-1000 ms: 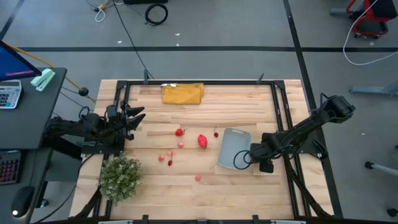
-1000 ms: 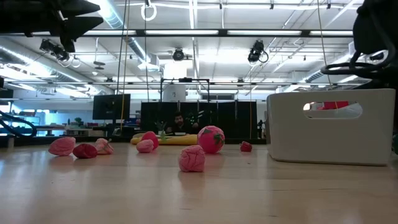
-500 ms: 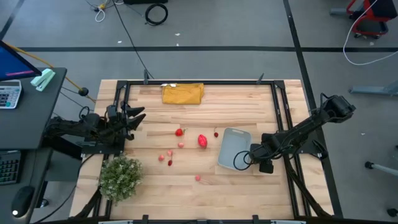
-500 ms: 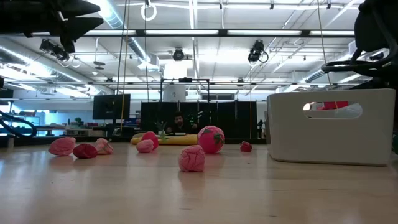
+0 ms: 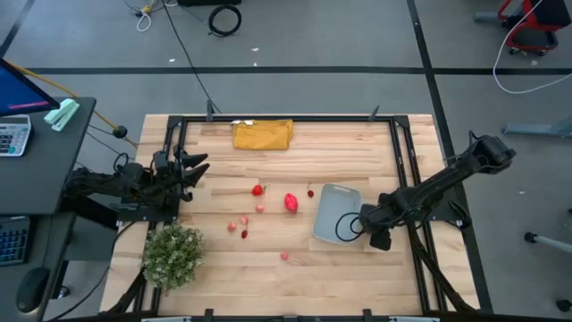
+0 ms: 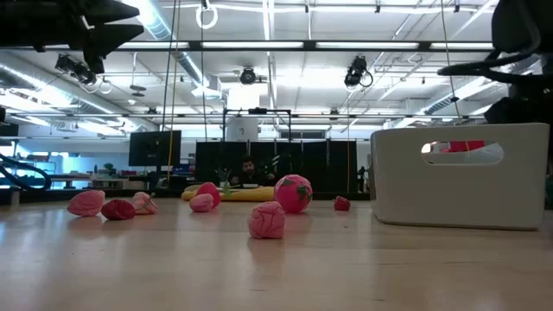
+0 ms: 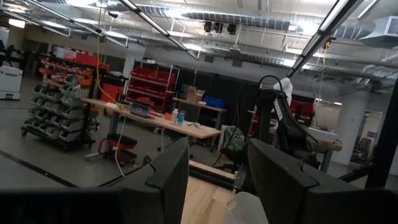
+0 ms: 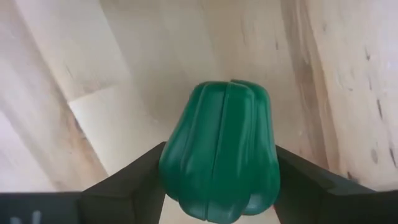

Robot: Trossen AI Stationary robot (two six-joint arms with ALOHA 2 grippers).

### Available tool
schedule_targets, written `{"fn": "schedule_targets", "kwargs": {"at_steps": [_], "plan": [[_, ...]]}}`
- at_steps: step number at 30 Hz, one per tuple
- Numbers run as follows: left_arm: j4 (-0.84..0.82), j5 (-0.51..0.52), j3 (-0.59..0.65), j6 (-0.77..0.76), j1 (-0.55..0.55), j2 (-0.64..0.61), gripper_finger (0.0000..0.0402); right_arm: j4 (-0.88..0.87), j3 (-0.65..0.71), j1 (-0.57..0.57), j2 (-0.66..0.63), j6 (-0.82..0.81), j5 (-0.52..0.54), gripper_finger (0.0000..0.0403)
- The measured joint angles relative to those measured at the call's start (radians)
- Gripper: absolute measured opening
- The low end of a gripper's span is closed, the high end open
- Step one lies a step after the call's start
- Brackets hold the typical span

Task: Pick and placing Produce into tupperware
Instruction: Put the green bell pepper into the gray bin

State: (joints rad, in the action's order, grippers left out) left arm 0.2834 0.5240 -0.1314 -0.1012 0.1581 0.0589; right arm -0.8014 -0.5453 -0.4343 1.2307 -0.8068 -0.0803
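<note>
The produce is split between one green piece (image 8: 219, 152) in the right claw (image 8: 217, 186) and the red and pink pieces loose on the worktop (image 5: 295, 148); the right claw is clamped on the green piece, a dark finger (image 8: 130, 180) pressed to each side, pale wood behind it; in the high view that claw (image 5: 374, 225) sits at the right edge of the tupperware (image 5: 332, 213), apparently just over the worktop beside the container rather than above its floor, though the arm hides the exact spot; the tupperware lies right of centre, and in the low view its pale wall (image 6: 458, 186) stands upright with a slot-shaped handle cut-out; left of it are a large red piece (image 5: 291, 202), a small red one (image 5: 311, 192), another red one (image 5: 257, 190), a pink one (image 5: 261, 208), two small ones (image 5: 238, 229) and a pink one (image 5: 285, 256) nearest the front edge; the small red one lies close beside the container, the others farther off; the left claw (image 5: 190, 170) waits at the worktop's left edge, its fingers (image 7: 168, 180) spread and holding nothing; a mustard-yellow cloth (image 5: 263, 134) lies at the far edge, and a bushy plant (image 5: 173, 254) stands at the front left corner.
</note>
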Motion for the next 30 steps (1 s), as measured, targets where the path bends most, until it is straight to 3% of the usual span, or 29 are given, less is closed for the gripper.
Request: {"fn": "schedule_targets", "kwargs": {"at_steps": [13,30], "plan": [[0.023,0.000,0.000,0.121,0.000,0.000,0.0172,0.008,-0.001,0.000,-0.123,-0.091,-0.009,0.0241],[0.049,0.000,0.000,0.124,0.000,0.000,0.0172,0.179,-0.002,-0.001,-0.134,-0.093,-0.058,0.0241]]}}
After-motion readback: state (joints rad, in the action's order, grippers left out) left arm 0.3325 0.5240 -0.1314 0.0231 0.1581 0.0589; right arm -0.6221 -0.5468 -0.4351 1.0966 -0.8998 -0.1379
